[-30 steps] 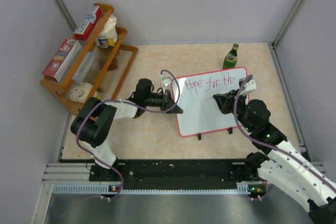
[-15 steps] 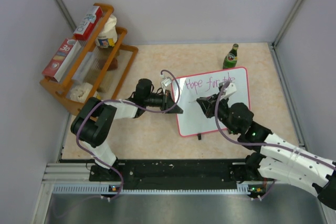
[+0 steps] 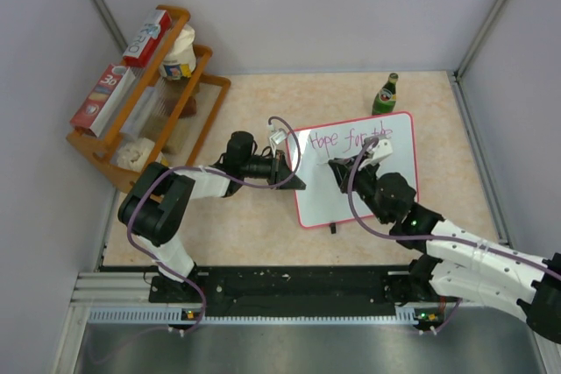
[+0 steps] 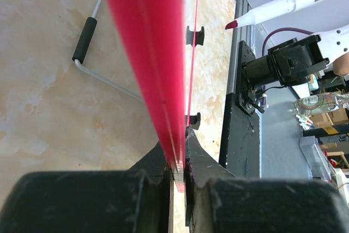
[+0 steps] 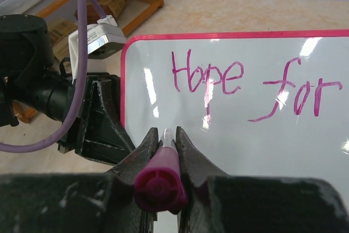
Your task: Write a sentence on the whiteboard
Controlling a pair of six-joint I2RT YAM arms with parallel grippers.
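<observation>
Top view: my left gripper (image 3: 292, 175) pinches the left rim of the whiteboard (image 3: 323, 201), mid-table. My right gripper (image 3: 337, 164) sits over its left half, just below the sentence (image 3: 340, 140).
Left wrist: the marker (image 4: 283, 5) reads "M&G".
Right wrist: my jaws clamp the pink marker; the writing reads "Hope for".

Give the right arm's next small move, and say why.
Probably lower the marker tip onto the blank whiteboard under "Hope" to start a second line: the sentence occupies only the top line, the tip hangs off the surface, and the left gripper clamps the board's edge.
</observation>
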